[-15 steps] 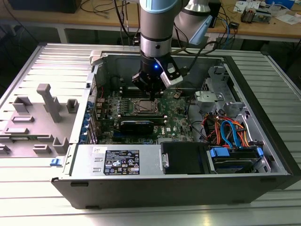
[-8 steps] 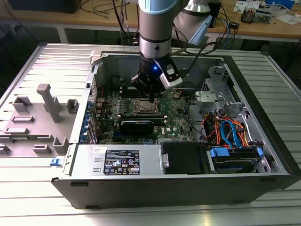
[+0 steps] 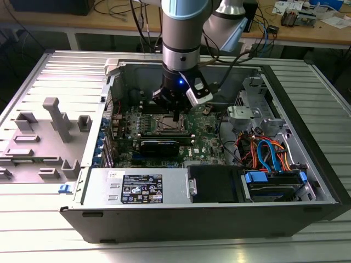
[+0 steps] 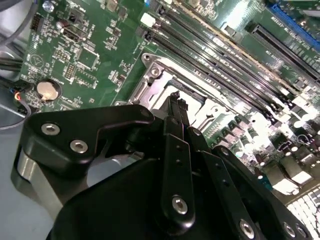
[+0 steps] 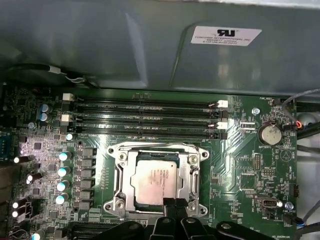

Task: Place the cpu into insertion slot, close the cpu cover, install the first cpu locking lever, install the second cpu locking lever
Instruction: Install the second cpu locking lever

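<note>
The cpu (image 5: 152, 181) lies flat in the insertion slot (image 3: 166, 127), its dull silver top showing. The cpu cover (image 5: 131, 172), a silvery frame, lies down around the chip in the first wrist view. Thin wire levers run along the frame's sides; whether they are latched I cannot tell. My gripper (image 5: 172, 201) hangs just above one edge of the socket, its black fingers pressed together with nothing between them. In the second wrist view the gripper (image 4: 175, 96) points at the socket's metal frame (image 4: 159, 80). In the exterior view the gripper (image 3: 175, 116) sits right over the socket.
Long memory slots (image 5: 145, 120) run beside the socket, and a coin battery (image 5: 270, 134) sits further off. A black card (image 3: 159, 145) lies in front of the socket. The case walls (image 3: 181, 222), the power supply (image 3: 137, 189) and coloured cables (image 3: 269, 153) surround the board. A grey fixture plate (image 3: 44, 137) lies at the exterior view's left.
</note>
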Available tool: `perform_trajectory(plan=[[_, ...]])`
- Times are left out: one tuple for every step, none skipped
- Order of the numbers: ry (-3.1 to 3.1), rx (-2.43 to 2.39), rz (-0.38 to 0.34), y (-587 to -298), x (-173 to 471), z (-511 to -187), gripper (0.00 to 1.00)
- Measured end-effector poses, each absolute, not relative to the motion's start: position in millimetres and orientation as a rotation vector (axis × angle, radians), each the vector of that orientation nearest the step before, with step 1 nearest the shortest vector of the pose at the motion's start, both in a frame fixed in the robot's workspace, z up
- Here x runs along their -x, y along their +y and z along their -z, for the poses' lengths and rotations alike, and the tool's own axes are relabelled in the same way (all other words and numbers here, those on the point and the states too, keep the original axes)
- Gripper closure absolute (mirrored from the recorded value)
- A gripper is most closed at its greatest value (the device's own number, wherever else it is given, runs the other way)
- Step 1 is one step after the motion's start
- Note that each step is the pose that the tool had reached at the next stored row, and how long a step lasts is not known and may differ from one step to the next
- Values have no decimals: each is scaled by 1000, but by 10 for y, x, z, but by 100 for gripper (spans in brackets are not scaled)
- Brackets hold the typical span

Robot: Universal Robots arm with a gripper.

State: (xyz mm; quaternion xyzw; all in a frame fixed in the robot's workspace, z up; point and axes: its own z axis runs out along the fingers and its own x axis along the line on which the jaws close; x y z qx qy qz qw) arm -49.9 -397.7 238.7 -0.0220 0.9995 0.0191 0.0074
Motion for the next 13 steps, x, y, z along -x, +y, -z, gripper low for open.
perform_trajectory(plan=[[3138,69,-61,-4001,499,-2387,89],[3142,69,-61,-4019,499,-2387,89],[3146,69,-61,-4037,499,-2387,89],[3153,69,-62,-4069,500,-2387,89],[3157,68,-63,-4089,499,-2387,89],[3160,68,-64,-4109,499,-2387,89],[3162,68,-66,-4134,500,-2387,89],[3164,69,-66,-4147,499,-2387,89],[3166,69,-66,-4162,499,-2387,89],[3167,69,-66,-4175,499,-2387,89],[3168,68,-66,-4190,499,-2387,89],[3171,68,-66,-4208,499,-2386,89],[3178,68,-67,-4227,499,-2383,89]])
